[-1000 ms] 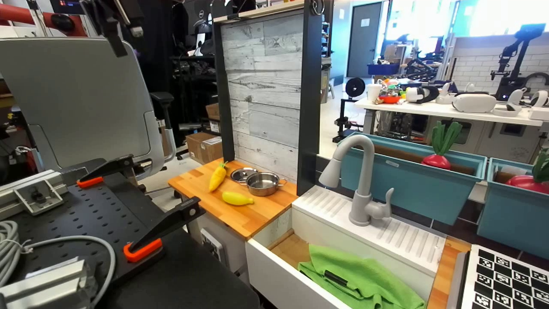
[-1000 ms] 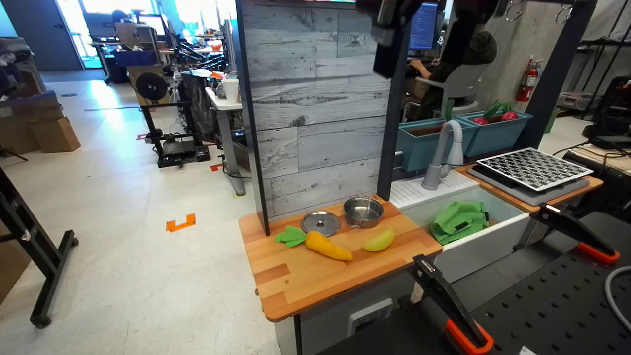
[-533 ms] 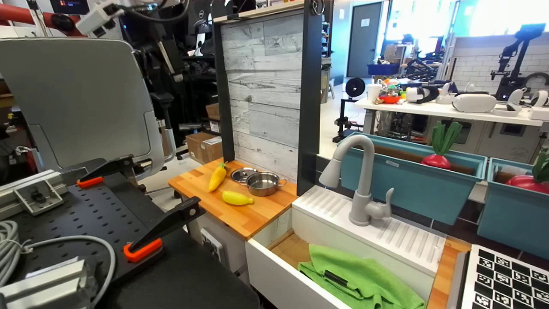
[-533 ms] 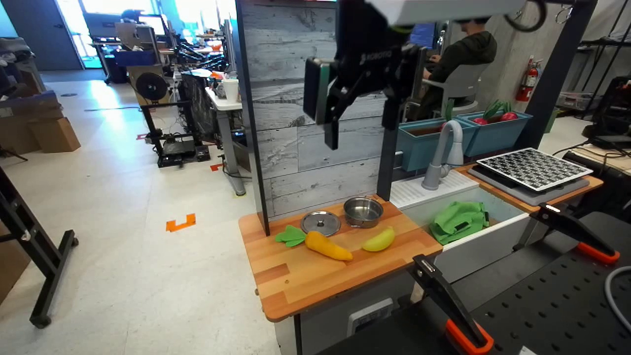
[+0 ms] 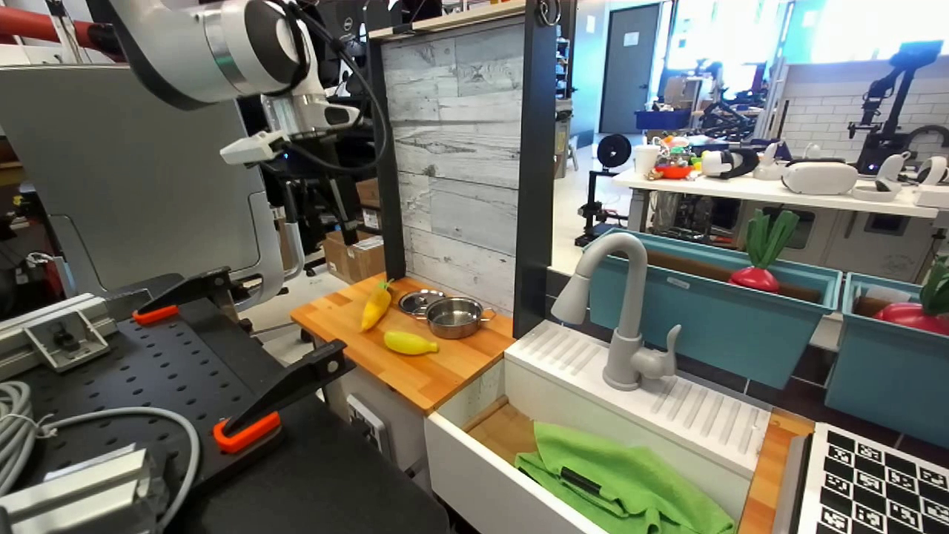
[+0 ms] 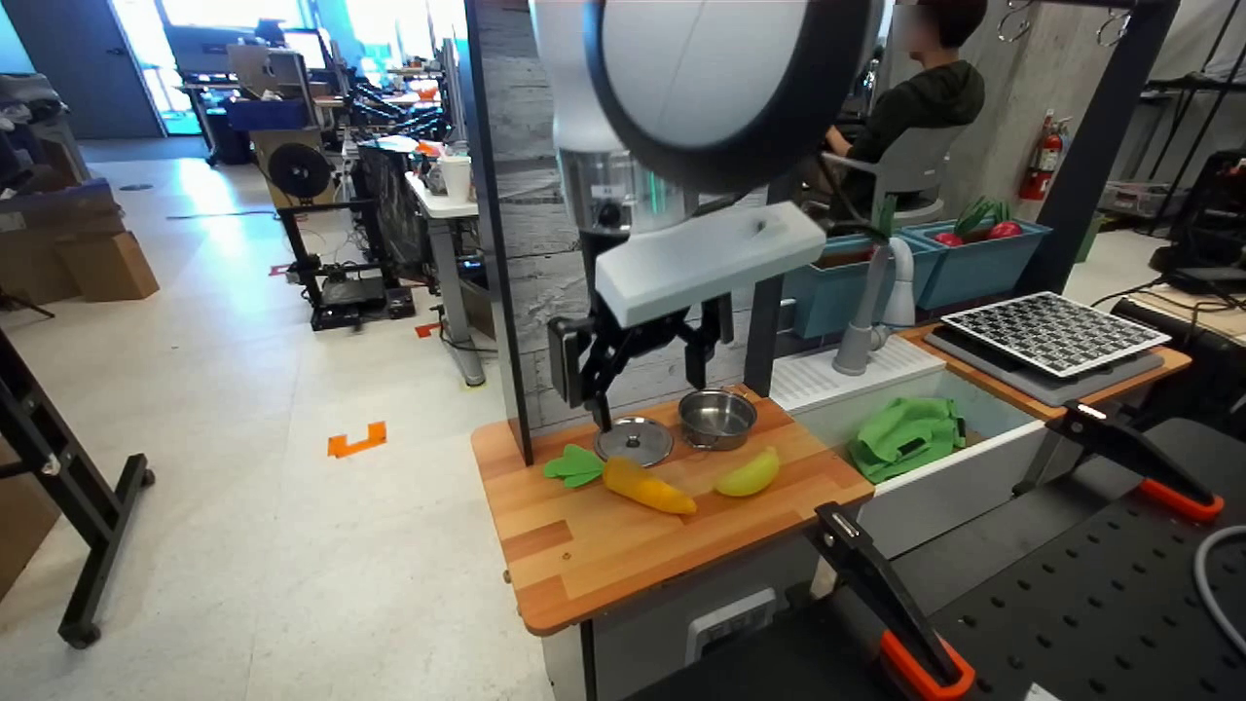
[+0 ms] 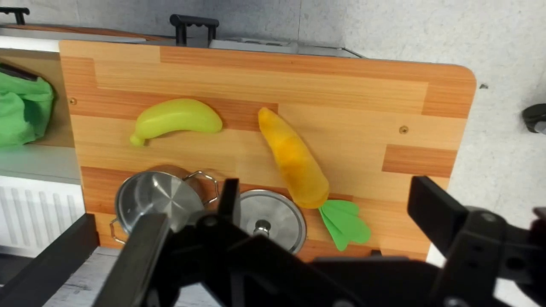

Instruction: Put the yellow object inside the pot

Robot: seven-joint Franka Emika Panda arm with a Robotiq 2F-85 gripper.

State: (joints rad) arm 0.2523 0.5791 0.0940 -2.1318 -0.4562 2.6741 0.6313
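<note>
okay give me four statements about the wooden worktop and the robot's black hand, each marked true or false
The curved yellow banana lies on the brown wooden worktop, outside the shallow round silver metal pot. True.
The banana is the only food shape there. False: a tapered yellow-orange carrot with green leaves lies there too.
The black two-fingered hand stands open, holding nothing. True.
The pot is covered. False: the flat round metal lid lies beside it.

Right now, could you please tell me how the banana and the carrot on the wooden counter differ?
Colour: the banana is greenish yellow, while the carrot is orange-yellow with green leaves. Shape: the banana curves and has a small nub at one end; the carrot is nearly straight, tapering to a tip. Both lie on the wooden counter, outside the pot.
</note>
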